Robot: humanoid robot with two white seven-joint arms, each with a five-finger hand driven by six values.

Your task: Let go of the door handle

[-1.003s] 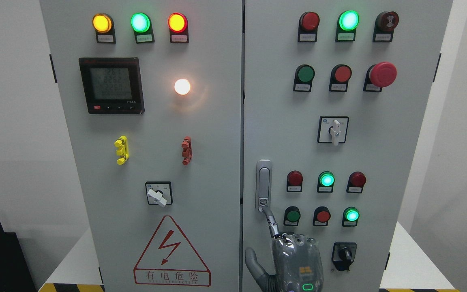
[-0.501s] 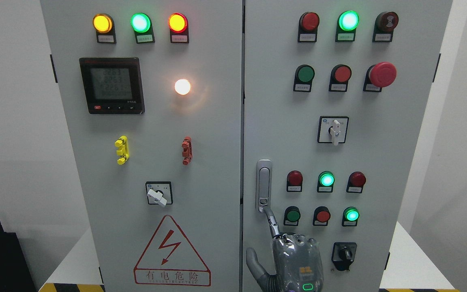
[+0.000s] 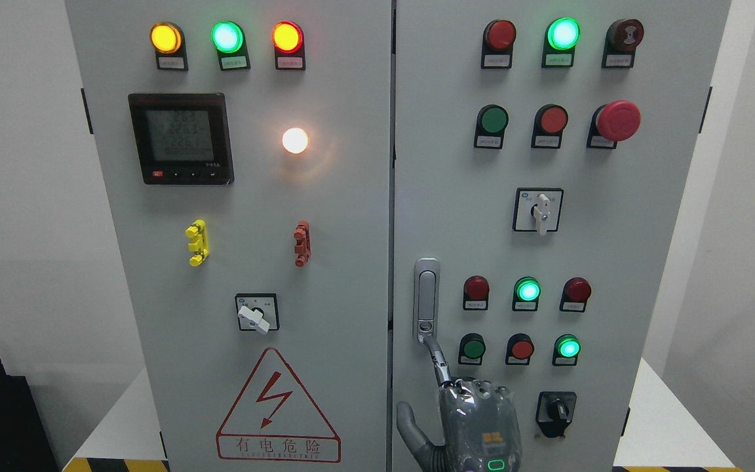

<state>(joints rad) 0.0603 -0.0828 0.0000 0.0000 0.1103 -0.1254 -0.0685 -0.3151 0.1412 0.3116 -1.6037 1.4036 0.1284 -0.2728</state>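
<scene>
R hand (image 3: pixel 479 419) | index on door handle (image 3: pixel 426 295) btm, rest curled, empty | green btn (image 3: pixel 473 348) beside

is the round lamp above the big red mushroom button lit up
No, the dark red round lamp above the big red mushroom button is unlit.

1. Illumination: bright, even, diffuse. No hard cast shadows on the cabinet (image 3: pixel 325 262) face.
2. Glare: the white lamp (image 3: pixel 295 140), at about 11 o'clock from centre, is blown out, with a warm halo spilling onto the panel around it.
3. Lit green indicators at 11 and 1 o'clock are overexposed at their cores.
4. Meter display (image 3: pixel 180 136): digits faint and not legible.
5. Soft shading on the wall at 9 o'clock; a darker corner at 7 o'clock.
6. Focus: sharp across the panel. Small label print is unreadable.
7. Edge distortion: cabinet sides lean inward toward the bottom.
</scene>
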